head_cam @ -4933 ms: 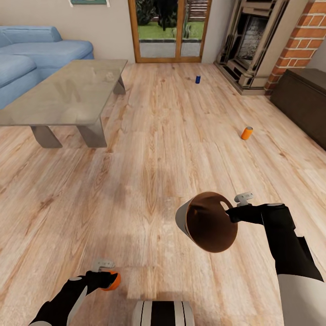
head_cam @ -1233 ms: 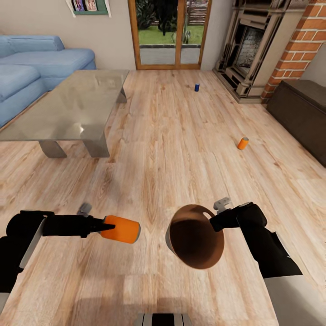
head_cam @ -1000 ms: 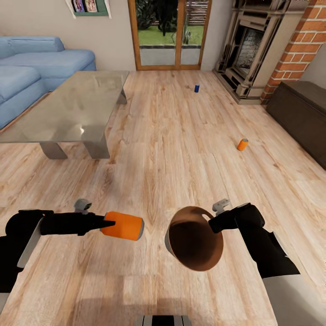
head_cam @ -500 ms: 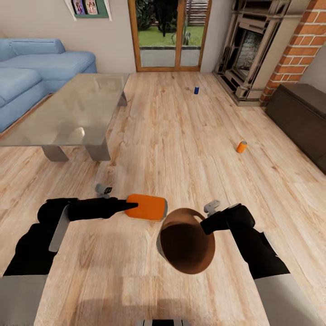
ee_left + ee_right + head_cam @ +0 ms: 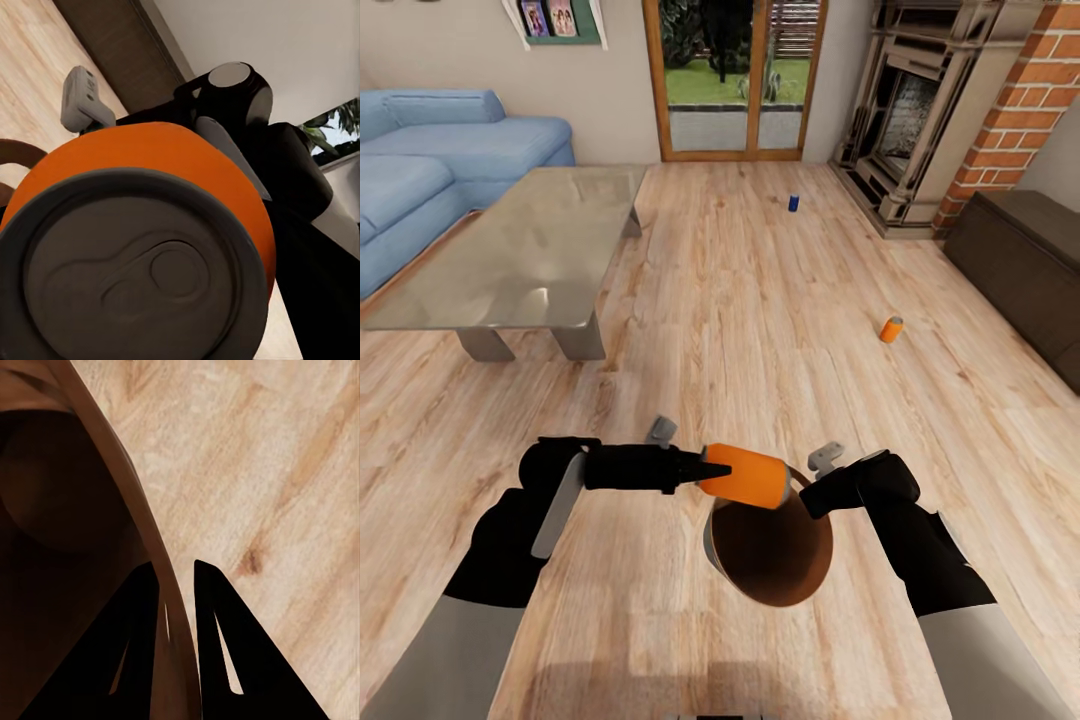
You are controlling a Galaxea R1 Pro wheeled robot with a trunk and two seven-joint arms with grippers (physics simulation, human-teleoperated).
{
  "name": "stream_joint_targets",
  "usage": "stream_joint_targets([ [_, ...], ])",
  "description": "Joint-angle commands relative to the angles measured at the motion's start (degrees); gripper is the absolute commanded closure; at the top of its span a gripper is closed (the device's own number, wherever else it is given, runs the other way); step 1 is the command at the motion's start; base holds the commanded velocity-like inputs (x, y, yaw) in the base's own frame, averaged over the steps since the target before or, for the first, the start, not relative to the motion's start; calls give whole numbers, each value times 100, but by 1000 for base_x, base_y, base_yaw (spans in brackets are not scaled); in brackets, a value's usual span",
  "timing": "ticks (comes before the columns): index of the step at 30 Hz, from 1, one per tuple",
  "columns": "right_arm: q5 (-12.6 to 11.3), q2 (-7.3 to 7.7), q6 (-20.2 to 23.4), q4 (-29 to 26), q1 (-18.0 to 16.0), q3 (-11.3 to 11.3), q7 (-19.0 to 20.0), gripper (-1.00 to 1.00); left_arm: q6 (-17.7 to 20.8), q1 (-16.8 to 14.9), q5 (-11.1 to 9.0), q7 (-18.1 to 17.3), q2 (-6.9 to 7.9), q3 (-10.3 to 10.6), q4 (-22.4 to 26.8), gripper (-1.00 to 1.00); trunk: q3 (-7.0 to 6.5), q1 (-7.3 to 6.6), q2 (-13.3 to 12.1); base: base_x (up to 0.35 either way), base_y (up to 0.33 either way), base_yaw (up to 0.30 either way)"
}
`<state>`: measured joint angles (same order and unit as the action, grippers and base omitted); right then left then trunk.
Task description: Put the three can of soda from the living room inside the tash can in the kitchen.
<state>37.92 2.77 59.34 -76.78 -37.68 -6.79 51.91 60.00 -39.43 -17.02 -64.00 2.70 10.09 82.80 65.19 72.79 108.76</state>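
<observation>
An orange soda can (image 5: 745, 476), light, rigid and probably slippery, is held sideways by its top in the closed left end effector (image 5: 702, 470) over the trash can (image 5: 770, 545), whose thin rim is pinched by the right end effector (image 5: 177, 585).

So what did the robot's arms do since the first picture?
The left gripper carried its orange can up and across to the mouth of the trash can, which the right gripper keeps holding by the rim. The can isn't dropped yet. The other orange can and blue can stayed on the floor.
</observation>
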Motion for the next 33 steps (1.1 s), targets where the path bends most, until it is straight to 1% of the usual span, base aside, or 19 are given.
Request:
stream_joint_targets([
  [1, -136, -2, 66, 2, -1, 0, 47, 100, 0, 3, 5, 2, 1, 4, 3, 100, -19, -23, -42, 0, 0, 0],
  [4, -136, -4, 66, 17, -8, 2, 47, 100, 0, 11, 4, 18, -10, 15, 37, 100, -19, -23, -42, 0, 0, 0],
  [6, -136, -4, 66, 83, -13, 3, 47, 100, 0, 13, 2, 91, -12, 17, 50, 100, -19, -23, -42, 0, 0, 0],
  [9, -139, 1, 66, 197, -19, 11, 44, 100, 0, 21, -18, 408, -14, 38, 74, 100, -19, -23, -42, 0, 0, 0],
  [14, -144, 4, 66, 320, -104, 18, 39, 100, 0, 39, -21, 921, -10, 281, 114, 100, -19, -23, -42, 0, 0, 0],
  [16, -145, 4, 66, 377, -136, 19, 39, 100, 0, 35, -17, 1061, -8, 379, 138, 100, -19, -23, -42, 0, 0, 0],
  [18, -145, 4, 66, 401, -151, 19, 38, 100, 0, 34, -12, 1116, -10, 451, 148, 100, -19, -23, -42, 0, 0, 0],
  [19, -145, 0, 66, 425, -193, 19, 35, 100, 0, 33, -7, 1169, -13, 607, 157, 100, -19, -23, -42, 0, 0, 0],
  [20, -145, -1, 66, 434, -206, 19, 34, 100, 0, 33, -7, 1180, -13, 667, 159, 100, -19, -23, -42, 0, 0, 0],
  [21, -145, -2, 66, 465, -231, 19, 32, 100, 0, 33, -2, 1197, -17, 814, 161, 100, -19, -23, -42, 0, 0, 0],
  [23, -145, -6, 66, 505, -265, 21, 31, 100, 0, 32, -2, 1229, -16, 978, 163, 100, -19, -23, -42, 0, 0, 0],
  [24, -145, -9, 66, 549, -300, 24, 31, 100, 0, 32, -3, 1274, -16, 1114, 164, 100, -19, -23, -42, 0, 0, 0],
  [25, -145, -14, 66, 591, -331, 25, 30, 100, 0, 32, -3, 1319, -15, 1206, 165, 100, -19, -23, -42, 0, 0, 0],
  [26, -145, -15, 66, 610, -346, 26, 30, 100, 0, 32, -3, 1319, -15, 1206, 165, 100, -19, -23, -42, 0, 0, 0],
  [28, -145, -18, 66, 649, -382, 27, 30, 100, 0, 29, 1, 1384, -19, 1313, 165, 100, -19, -23, -42, 0, 0, 0],
  [30, -145, -39, 66, 725, -456, 28, 30, 100, 0, 21, 4, 1495, -22, 1632, 161, 100, -19, -23, -42, 0, 0, 0],
  [32, -145, -66, 66, 741, -470, 28, 29, 100, 0, 19, 5, 1589, -23, 1761, 158, 100, -19, -23, -42, 0, 0, 0],
  [33, -143, -93, 66, 751, -479, 28, 28, 100, 0, 17, 5, 1736, -23, 1849, 155, 100, -19, -23, -42, 0, 0, 0],
])
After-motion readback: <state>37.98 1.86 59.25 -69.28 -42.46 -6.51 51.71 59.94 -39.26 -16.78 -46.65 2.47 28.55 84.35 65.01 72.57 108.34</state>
